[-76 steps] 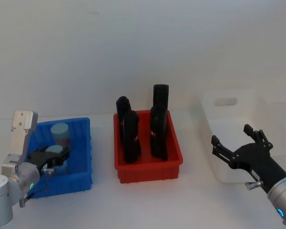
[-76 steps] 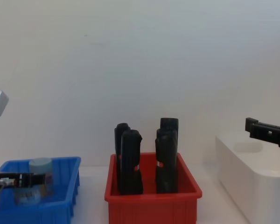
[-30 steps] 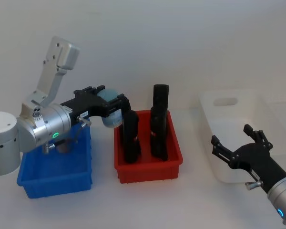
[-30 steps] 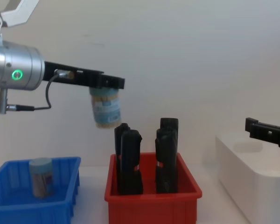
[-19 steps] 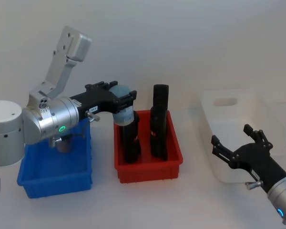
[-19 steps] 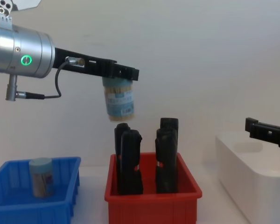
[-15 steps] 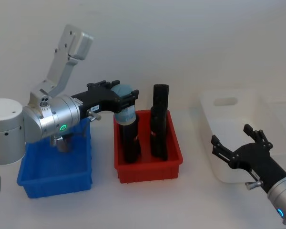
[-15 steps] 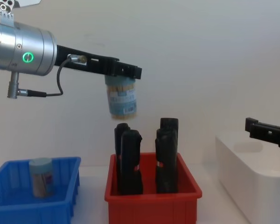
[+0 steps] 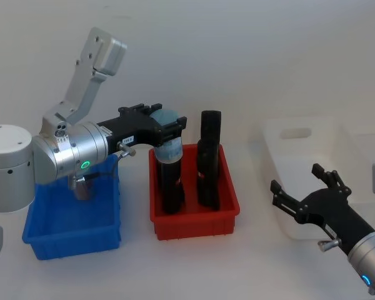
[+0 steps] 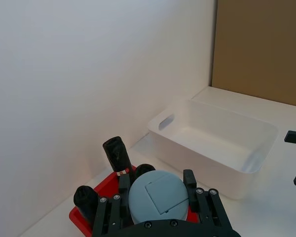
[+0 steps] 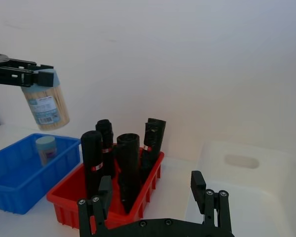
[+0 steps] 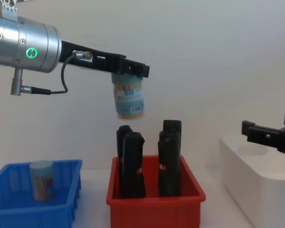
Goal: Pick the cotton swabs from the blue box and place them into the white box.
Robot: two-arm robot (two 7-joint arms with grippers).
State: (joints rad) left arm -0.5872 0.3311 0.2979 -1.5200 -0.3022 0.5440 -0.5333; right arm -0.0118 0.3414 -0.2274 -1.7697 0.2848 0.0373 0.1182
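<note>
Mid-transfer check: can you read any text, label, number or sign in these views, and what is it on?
No words or numbers can be read.
Label on the cotton swab jar held by the left gripper: print too small to read.
Label on the second jar in the blue box: blurred.
White sticker on the left gripper: too small to read.
Green power symbol on the left arm: lit, no text.

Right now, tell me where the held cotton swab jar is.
Chest view: the cotton swab jar hangs in the left gripper above the black handles in the red bin; the right gripper hovers by the white box.
</note>
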